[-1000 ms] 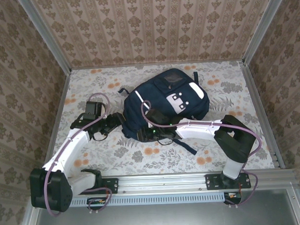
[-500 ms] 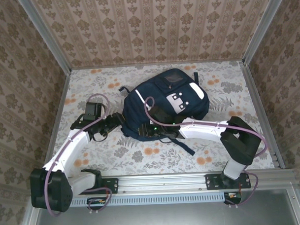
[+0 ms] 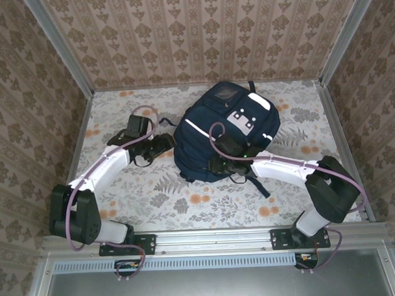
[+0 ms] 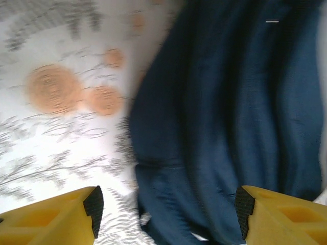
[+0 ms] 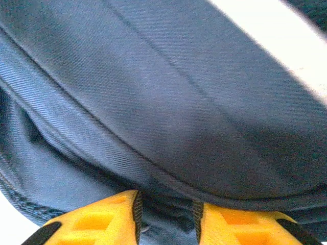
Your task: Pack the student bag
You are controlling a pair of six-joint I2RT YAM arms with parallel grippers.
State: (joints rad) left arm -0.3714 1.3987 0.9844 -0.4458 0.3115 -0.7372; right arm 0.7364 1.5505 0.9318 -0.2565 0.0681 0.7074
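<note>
The student bag, navy with a white stripe and a grey-white patch, lies mid-table toward the back. My left gripper is at the bag's left edge. In the left wrist view the left gripper stands wide open, with bag fabric under its right half. My right gripper is at the bag's near edge. Close up, the right gripper has a fold of the bag's fabric pinched between its pads.
A dark strap trails from the bag toward the front right. The floral tablecloth is bounded by patterned walls and a metal rail at the near edge. Open cloth lies to the left, right and front of the bag.
The bag has slid toward the back wall and turned. Both arms reached farther out with it. The right gripper's jaws narrowed on the fabric; the left stayed open.
</note>
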